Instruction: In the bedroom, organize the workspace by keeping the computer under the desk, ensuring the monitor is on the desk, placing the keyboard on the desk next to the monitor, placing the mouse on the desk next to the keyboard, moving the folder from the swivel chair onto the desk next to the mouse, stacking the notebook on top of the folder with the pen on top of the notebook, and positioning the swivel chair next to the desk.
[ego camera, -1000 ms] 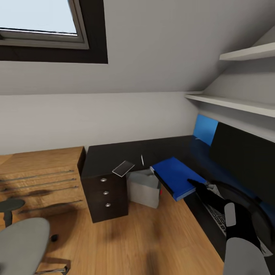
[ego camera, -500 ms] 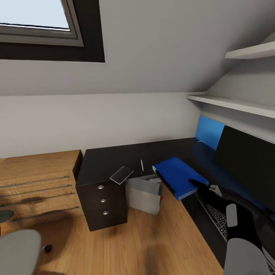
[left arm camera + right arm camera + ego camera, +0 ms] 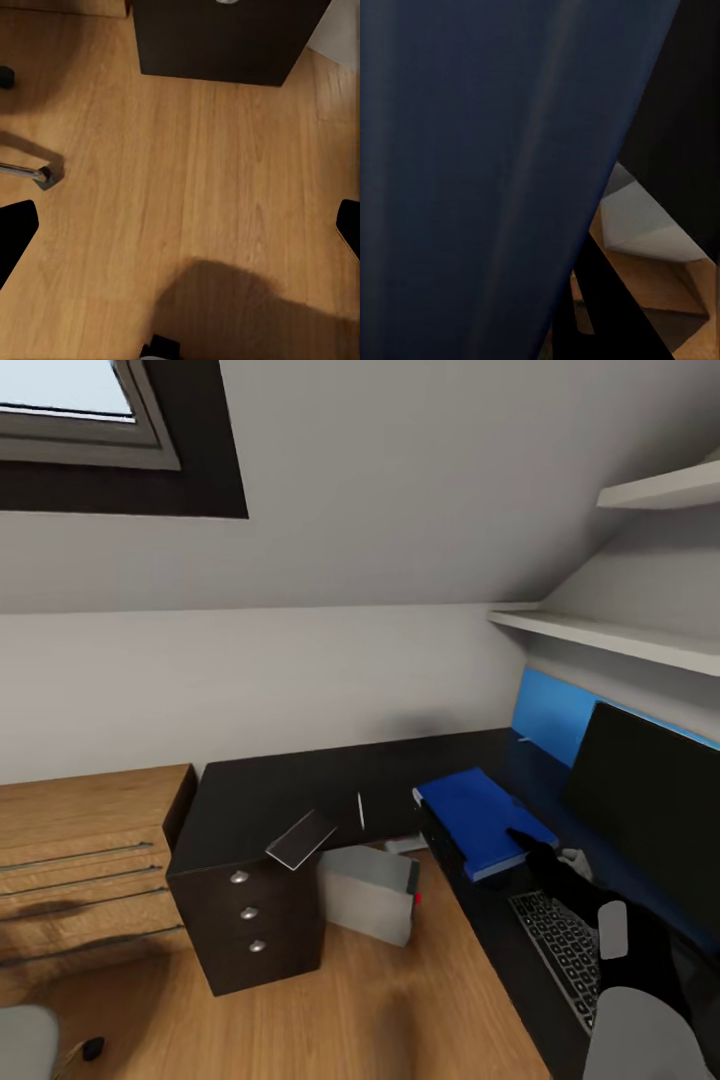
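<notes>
My right gripper (image 3: 524, 842) is shut on the near edge of the blue folder (image 3: 478, 815), which lies flat over the black desk (image 3: 260, 800) beside the keyboard (image 3: 556, 938) and in front of the monitor (image 3: 650, 800). The folder (image 3: 472, 150) is a dark blue sheet close to the right wrist camera. The notebook (image 3: 300, 838) overhangs the desk edge above the drawers, with the pen (image 3: 360, 810) just beyond it. The computer (image 3: 368, 888) stands under the desk. My left gripper (image 3: 180, 229) hangs open over bare floor. The swivel chair's seat (image 3: 20, 1045) shows at lower left. The mouse is hidden.
A light wooden drawer chest (image 3: 80, 850) stands left of the desk drawers (image 3: 248, 920). A blue wall panel (image 3: 550, 710) and white shelves (image 3: 620, 640) run behind the monitor. Open wood floor (image 3: 380, 1000) lies between me and the desk. A chrome chair leg (image 3: 30, 172) is near my left gripper.
The head view has swung right, sliding the chair and chest leftward. My right gripper has carried the folder from above the computer further in over the desk's right wing.
</notes>
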Robot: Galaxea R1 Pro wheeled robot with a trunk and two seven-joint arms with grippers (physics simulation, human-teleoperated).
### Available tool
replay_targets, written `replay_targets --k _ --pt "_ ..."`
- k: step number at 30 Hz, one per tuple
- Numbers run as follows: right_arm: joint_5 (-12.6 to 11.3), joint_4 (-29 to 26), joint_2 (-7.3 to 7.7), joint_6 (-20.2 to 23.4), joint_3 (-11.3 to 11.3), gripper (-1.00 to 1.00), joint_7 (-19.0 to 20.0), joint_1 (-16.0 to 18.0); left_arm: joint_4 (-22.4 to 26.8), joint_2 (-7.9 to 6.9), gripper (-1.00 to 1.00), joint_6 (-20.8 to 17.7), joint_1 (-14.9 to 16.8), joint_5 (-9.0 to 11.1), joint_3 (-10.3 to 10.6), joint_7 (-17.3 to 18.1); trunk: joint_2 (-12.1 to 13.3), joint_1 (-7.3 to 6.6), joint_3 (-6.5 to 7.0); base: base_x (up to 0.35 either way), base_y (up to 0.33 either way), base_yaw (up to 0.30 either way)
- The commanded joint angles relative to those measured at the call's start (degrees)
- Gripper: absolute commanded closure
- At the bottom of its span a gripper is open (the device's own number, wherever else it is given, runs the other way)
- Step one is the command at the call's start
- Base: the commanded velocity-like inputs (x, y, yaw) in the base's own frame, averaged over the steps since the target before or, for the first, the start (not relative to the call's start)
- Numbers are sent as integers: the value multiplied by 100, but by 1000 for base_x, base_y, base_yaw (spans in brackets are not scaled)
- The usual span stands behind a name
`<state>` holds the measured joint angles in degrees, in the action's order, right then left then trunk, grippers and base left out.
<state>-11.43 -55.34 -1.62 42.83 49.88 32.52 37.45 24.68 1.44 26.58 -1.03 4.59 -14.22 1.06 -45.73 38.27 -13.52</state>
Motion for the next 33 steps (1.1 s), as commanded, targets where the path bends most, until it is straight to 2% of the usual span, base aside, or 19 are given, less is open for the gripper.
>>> replay_targets --k 1,13,22,33 --pt "-10 -1 -9 -10 22 100 14 8 11 3 -100 3 -2 48 0 12 -5 4 -7 241 -127 0" --pt "-15 69 -22 -179 27 100 60 8 -38 -1 -100 0 -2 50 2 26 -5 4 -7 230 -69 0" --pt "-9 525 19 -210 23 100 45 8 -76 -3 -100 -1 -2 51 15 26 -5 4 -7 230 168 0" --pt "-45 550 33 -214 76 100 59 8 -77 -4 -100 -4 -2 51 15 26 -5 4 -7 170 115 0"
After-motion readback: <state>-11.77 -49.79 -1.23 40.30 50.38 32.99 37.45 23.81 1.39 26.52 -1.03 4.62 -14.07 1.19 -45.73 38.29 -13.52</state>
